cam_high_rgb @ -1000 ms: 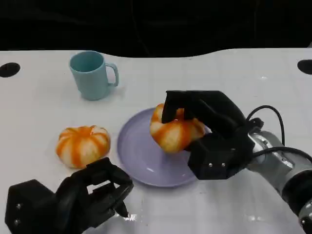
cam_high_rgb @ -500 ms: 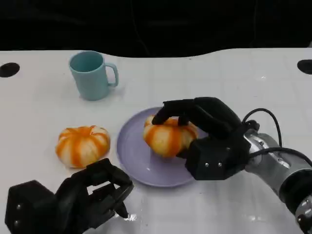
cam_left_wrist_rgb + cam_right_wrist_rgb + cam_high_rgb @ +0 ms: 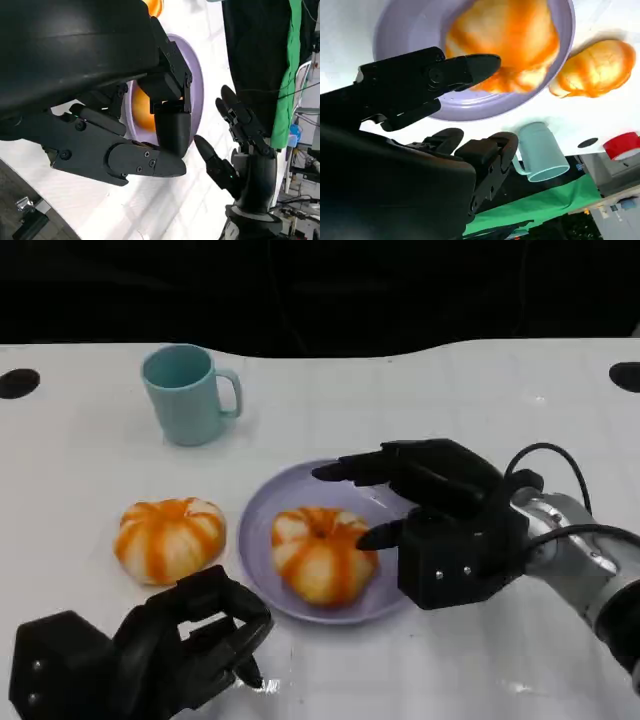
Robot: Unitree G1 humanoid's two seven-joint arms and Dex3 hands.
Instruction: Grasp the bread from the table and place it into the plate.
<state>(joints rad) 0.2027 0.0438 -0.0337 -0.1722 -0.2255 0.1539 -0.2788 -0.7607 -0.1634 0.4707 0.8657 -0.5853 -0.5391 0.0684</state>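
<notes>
On the near half of the table, in the head view, I see one bread lying in the plate, toward its near rim. My right hand sits just beside it on the plate's right side, fingers spread and holding nothing. A second bread lies on the bare table to the left of the plate, and a teal mug stands farther back toward the far left. My left hand rests by the near edge with its fingers curled in, nothing in them.

In the left wrist view, the left hand's fingers are folded close over the plate's lavender rim, with the right hand spread open beyond.

In the right wrist view, the bread covers only part of the plate.

My worry: pulling the right hand back low could clip the bread and roll it off the near rim, or drag the plate.
</notes>
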